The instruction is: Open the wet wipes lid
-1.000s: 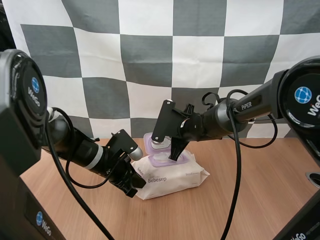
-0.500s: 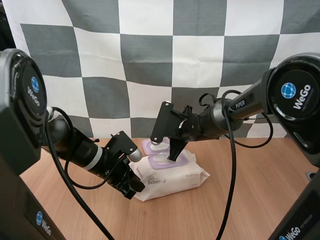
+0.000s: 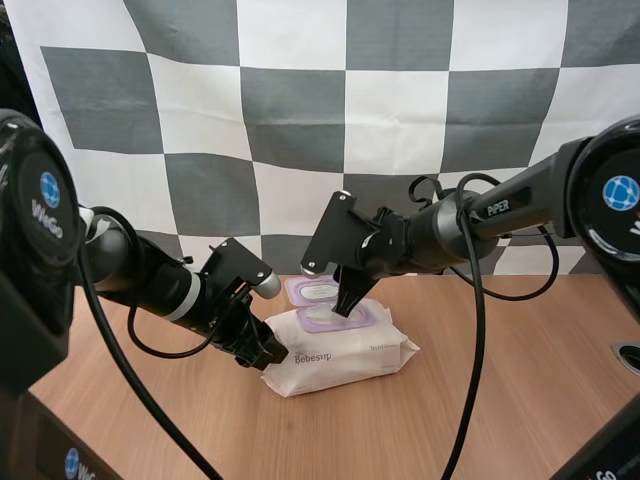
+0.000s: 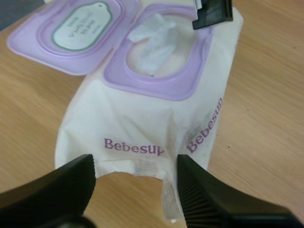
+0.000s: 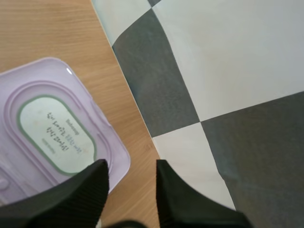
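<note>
Wooden surface (image 3: 500,400): carries one item, roughly mid-way across, toward the far edge.

Pack of wet wipes (image 3: 345,350) (image 4: 142,128): lies flat on the surface, long axis running left to right. Soft white wrapper, creased, with purple "Bebesup" lettering on the near face. The crimped seam at its near left end is wrinkled.

Left jaws: at the near left end of the pack, low over the surface. Released: the two fingers (image 4: 47,190) stand well apart, ribbed faces turned inward, with the pack's seam edge lying between them and not pinched. One finger sits just beside the seam corner.

Right jaws: point down over the top of the pack, at the near right edge of the opening. Released: the fingertips (image 5: 180,199) stand apart, bare wood showing through the gap and nothing between them.

Lid (image 3: 315,291) (image 4: 76,33) (image 5: 52,133): lilac, rounded rectangle, open. It is folded back on its hinge at the far left of the pack, an oval white label ringed in green facing up.

Frame (image 4: 156,88): lilac ring on the pack's top, uncovered.

Wipe (image 4: 152,40): white, crumpled tuft sitting in the opening.
</note>
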